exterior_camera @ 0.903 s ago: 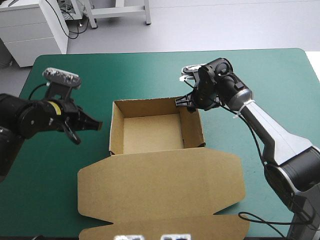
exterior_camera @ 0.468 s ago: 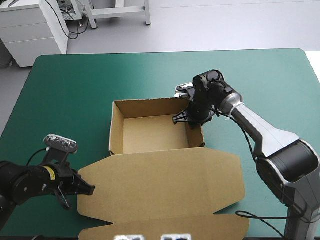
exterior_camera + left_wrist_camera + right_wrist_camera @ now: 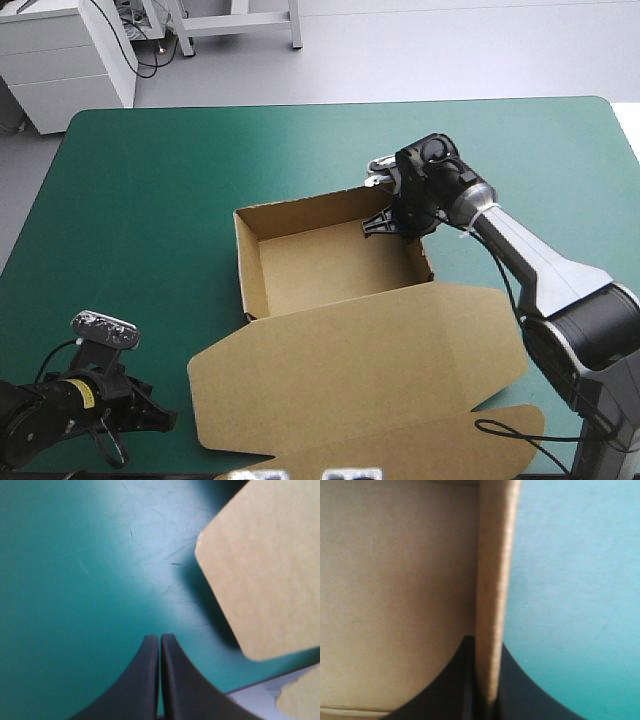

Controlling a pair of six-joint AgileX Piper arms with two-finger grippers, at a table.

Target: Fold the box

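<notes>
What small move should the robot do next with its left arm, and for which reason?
Probably the left gripper should stay shut and still while the right one pulls the box to the right. It is shut over bare teal-green cover, holding nothing, while the right gripper is shut on the right wall of the box and the lid lies flat.

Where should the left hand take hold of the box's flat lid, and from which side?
Probably the lid's left edge near its rounded corner, coming in low from the table's left. A shadow under it suggests it sits slightly raised, and the left hand, shut, lies just beside it.
</notes>
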